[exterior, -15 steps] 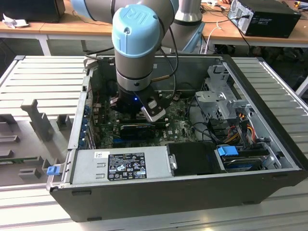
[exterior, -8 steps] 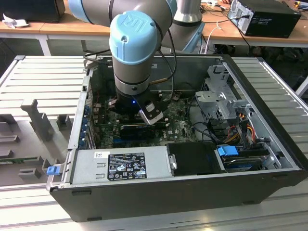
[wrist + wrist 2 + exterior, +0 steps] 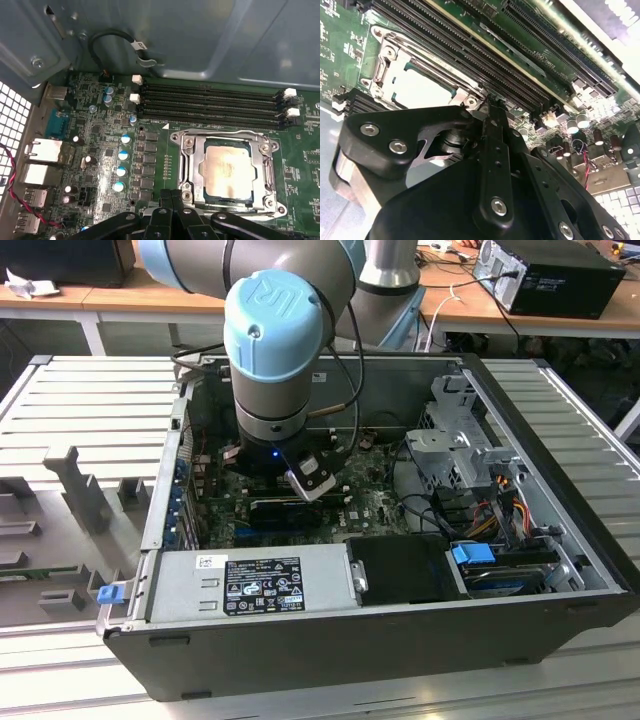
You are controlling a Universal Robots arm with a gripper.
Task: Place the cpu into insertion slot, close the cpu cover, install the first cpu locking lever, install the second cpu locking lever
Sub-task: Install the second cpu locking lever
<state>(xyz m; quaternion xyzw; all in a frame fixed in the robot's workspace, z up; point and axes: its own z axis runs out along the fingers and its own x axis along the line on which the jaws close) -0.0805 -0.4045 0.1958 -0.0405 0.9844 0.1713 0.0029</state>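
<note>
We see the open computer case [image 3: 560, 640] holding the green motherboard [image 3: 100, 150]. The cpu [image 3: 228, 167] sits in the insertion slot [image 3: 196, 172] — the cpu cover [image 3: 265, 172] closed over it. The gripper [image 3: 172, 195] hovers at the socket's edge, fingers pressed together, empty.

green board, silver socket, black and blue arm

the circuit board [image 3: 95, 145] is green, dotted with pale blue capacitor tops; the cpu [image 3: 227, 170] shows a silvery, faintly tan face inside the silver cpu cover [image 3: 262, 172]. the memory slots [image 3: 210, 102] are black with white clips. the gripper [image 3: 490, 117] is black with silver screws. the arm [image 3: 285, 315] is light blue and grey, the case [image 3: 348, 644] dark grey.
</note>
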